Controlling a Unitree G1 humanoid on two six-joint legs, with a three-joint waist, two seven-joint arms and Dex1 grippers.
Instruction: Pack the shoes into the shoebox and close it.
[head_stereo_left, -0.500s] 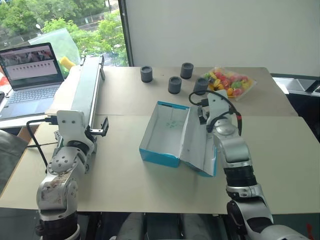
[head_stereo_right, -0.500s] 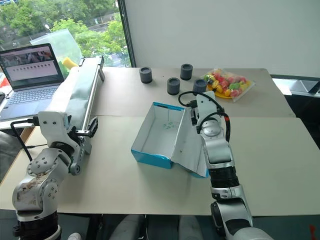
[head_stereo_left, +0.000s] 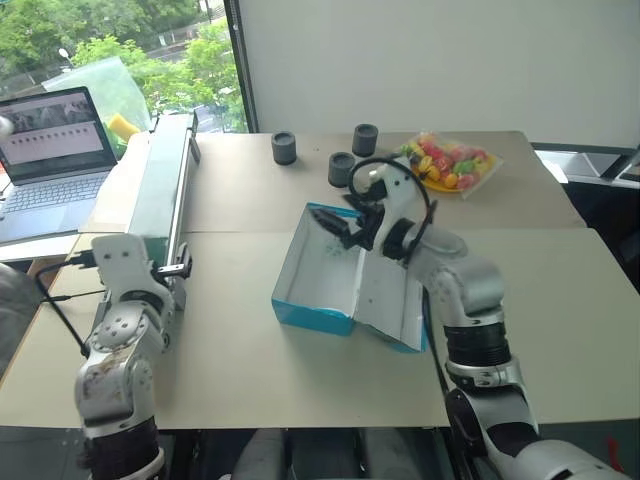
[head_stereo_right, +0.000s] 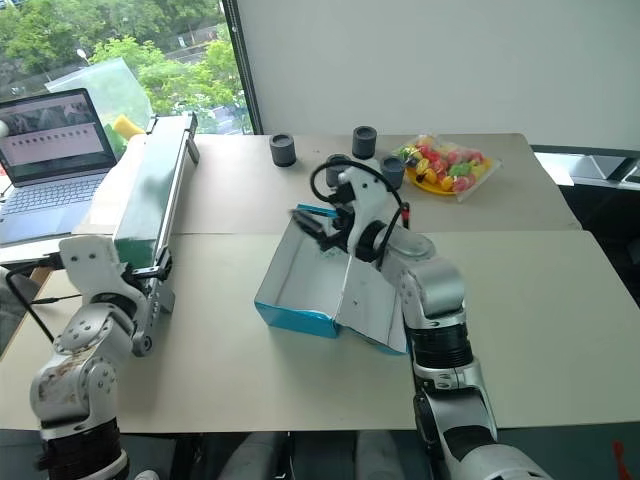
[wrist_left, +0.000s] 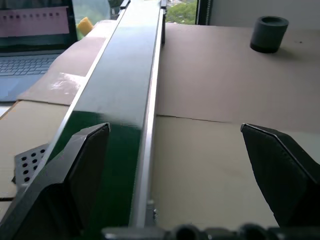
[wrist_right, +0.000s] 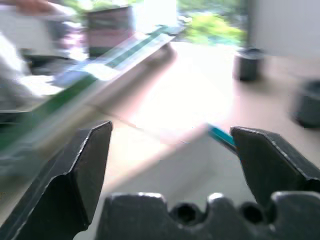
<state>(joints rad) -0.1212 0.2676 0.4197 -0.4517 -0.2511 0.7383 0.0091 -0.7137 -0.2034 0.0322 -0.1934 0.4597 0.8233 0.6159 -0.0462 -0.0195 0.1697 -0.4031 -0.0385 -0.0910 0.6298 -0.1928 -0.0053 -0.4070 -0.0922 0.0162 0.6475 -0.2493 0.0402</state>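
Since the earlier frame the right claw has swung from beside the box's raised lid to over the far end of the shoebox, now pointing toward the robot's left, while the left arm has stayed near the desk's left edge. The right claw is released, its two black fingers spread wide and empty; just below and ahead of them lie the white inside and the blue far rim of the shoebox. The box sits open on the desk, with its hinged lid leaning out toward the right arm's side. Beyond the right claw, farther across the desk, stand small dark grey cylinders, and beyond it to the right lies a clear bag of colourful pieces. The left claw is also released and empty, its fingers well apart. Directly ahead of it runs a long green conveyor-like rail, its near end just in front of the left finger, and one grey cylinder stands far ahead to its right. A laptop stands open beyond the rail, to the left claw's left.
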